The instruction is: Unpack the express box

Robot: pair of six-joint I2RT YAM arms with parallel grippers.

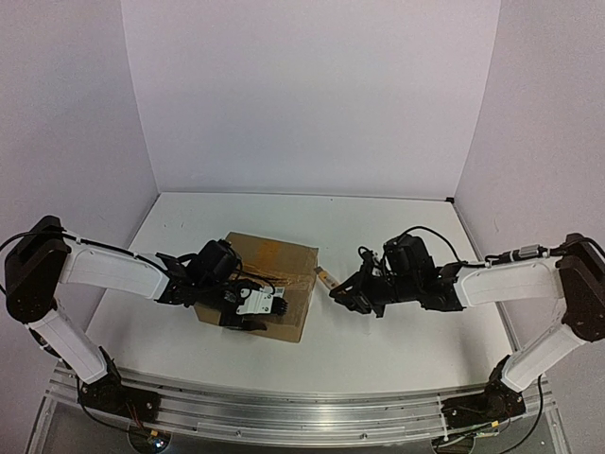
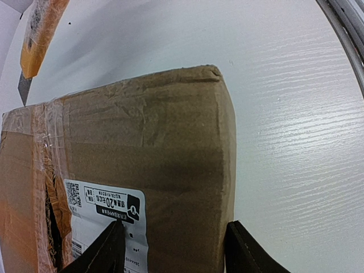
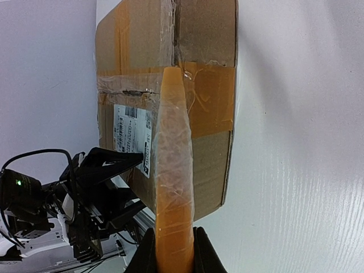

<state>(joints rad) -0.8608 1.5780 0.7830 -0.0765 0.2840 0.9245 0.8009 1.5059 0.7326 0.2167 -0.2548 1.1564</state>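
My right gripper (image 1: 345,293) pinches the knife (image 3: 173,170) at the box's (image 1: 274,260) taped edge, my left gripper (image 2: 173,244) straddles its near corner, grip unclear, table (image 1: 378,350) showing all around.

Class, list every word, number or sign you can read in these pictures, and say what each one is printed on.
"20": large digits on the white label stuck on the box.
The rest of the label's print, its square code and the barcode digits: too small or blurred to read.
On the knife: no text visible.
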